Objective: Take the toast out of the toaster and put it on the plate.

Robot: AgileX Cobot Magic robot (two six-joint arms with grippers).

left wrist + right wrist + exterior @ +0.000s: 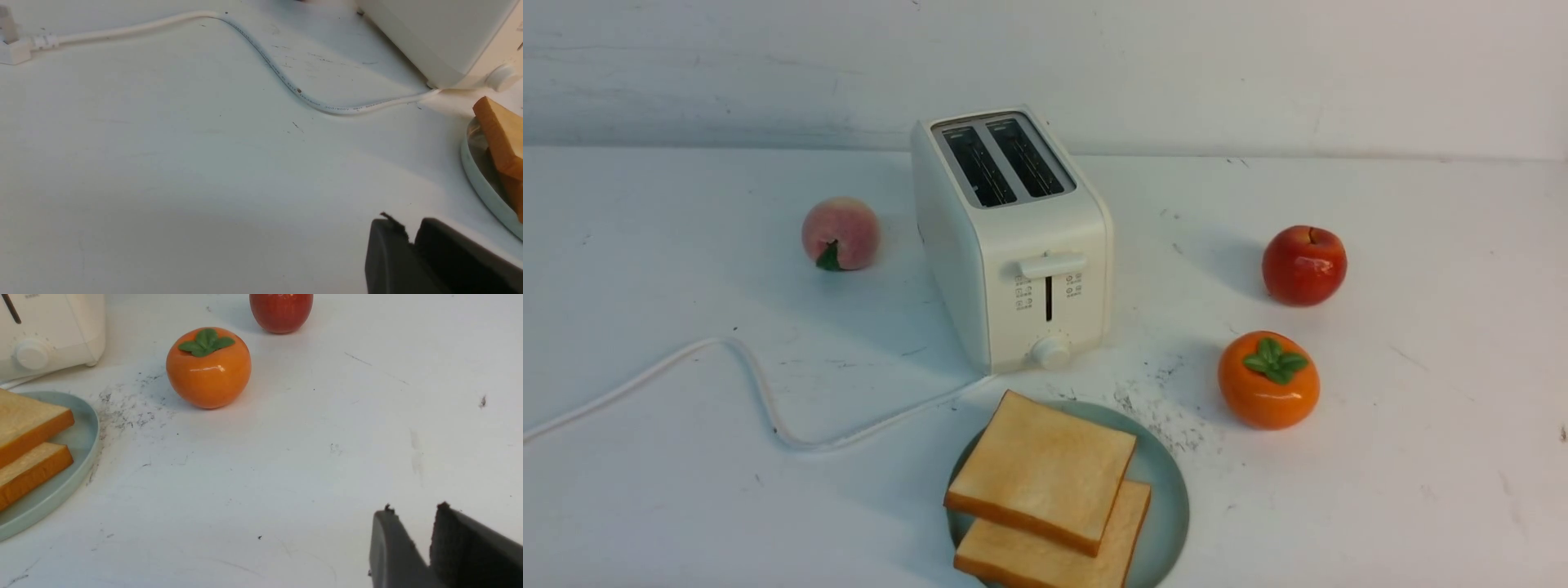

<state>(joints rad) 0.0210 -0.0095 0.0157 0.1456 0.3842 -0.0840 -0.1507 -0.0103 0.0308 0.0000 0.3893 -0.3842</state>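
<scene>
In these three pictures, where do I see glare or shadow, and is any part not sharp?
Front view: sharp, soft even light; the toaster throws a faint shadow to its left, and the apple shows small glare. Right wrist view: a bright streak on the persimmon; the right gripper is blurred. Left wrist view: a wide soft shadow on the table; the left gripper is out of focus.

**Camera Placement**

The front view looks forward and down from the robot's side, taking in the toaster point(1013, 237), plate point(1168, 498) and back wall. The left wrist view sits low over the surface point(163, 183), facing the cord point(278, 73) and the toaster's corner. The right wrist view, equally low, faces the persimmon point(208, 367) and apple point(281, 312). Both wrist views share the plate's edge and the toaster's dial with the front view.
</scene>
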